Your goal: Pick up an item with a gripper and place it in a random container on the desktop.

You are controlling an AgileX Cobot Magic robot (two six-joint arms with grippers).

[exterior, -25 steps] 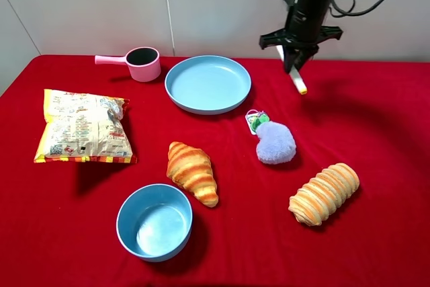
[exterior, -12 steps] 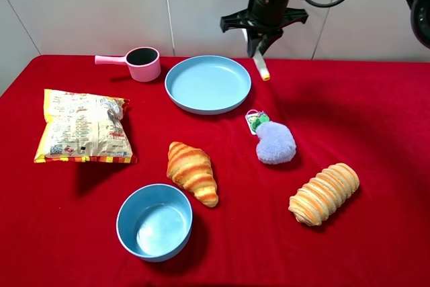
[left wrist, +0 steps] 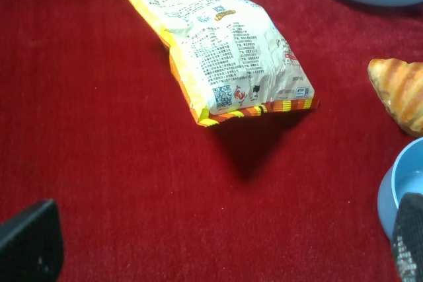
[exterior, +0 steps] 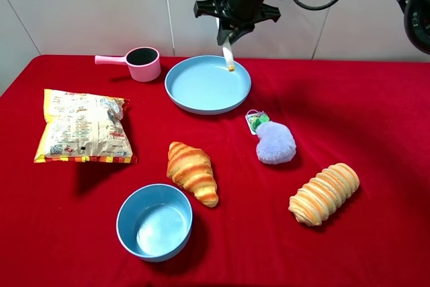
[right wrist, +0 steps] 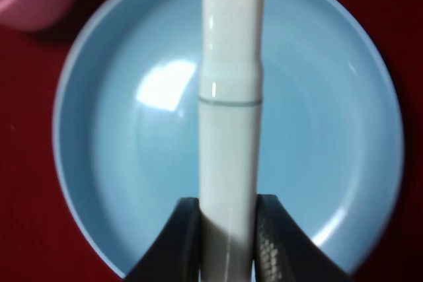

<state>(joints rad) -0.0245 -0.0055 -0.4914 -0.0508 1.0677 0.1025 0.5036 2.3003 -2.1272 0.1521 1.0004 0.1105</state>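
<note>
Right pincer point(right wrist: 228, 234) tight around the pen-like stick point(right wrist: 231, 97) — above the light-blue plate point(right wrist: 99, 163) — left pincer point(left wrist: 219, 242) wide

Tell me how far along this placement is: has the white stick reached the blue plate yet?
Done: the pickup; the right tool is shut on the stick, clear of the red desktop. In hand: the carry; the stick hangs over the light-blue plate, which fills the right wrist view beneath it. Left: opening the tool so the stick lies in the plate.
</note>
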